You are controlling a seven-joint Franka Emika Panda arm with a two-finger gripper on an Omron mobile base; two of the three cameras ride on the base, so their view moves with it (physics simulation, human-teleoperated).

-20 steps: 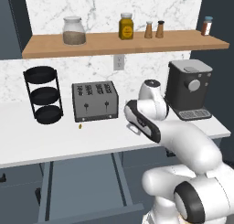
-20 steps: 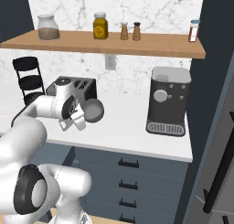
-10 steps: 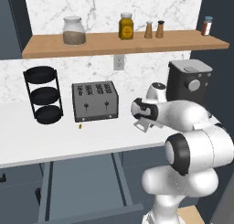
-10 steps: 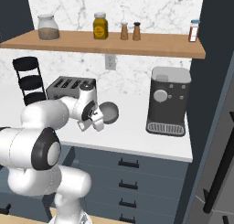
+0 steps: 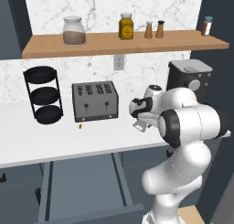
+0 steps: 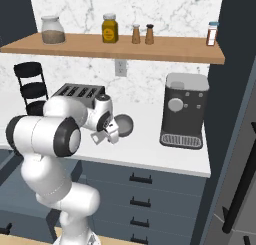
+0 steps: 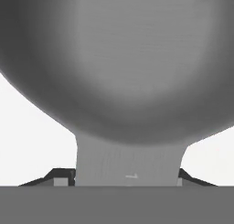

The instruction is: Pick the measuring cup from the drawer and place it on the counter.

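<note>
Measuring cup (image 7: 123, 67): you see its round grey bowl very close, covering most of the upper picture.
Handle (image 7: 128, 166): flat and wide, it runs down from the bowl to the bottom.
Gripper (image 7: 127, 178): closed on the handle, one dark tip at each side.
Tabletop (image 7: 27, 145): plain white behind the cup.

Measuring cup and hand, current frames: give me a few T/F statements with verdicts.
1. The hand is shut on the measuring cup by its handle. True.
2. The measuring cup lies in the drawer. False: it is held above the counter.
3. The drawer stands open. True.
4. The cup hangs beside the tiered rack. False: it is between the toaster and the coffee machine.
5. The hand is open. False: it grips the cup.
</note>
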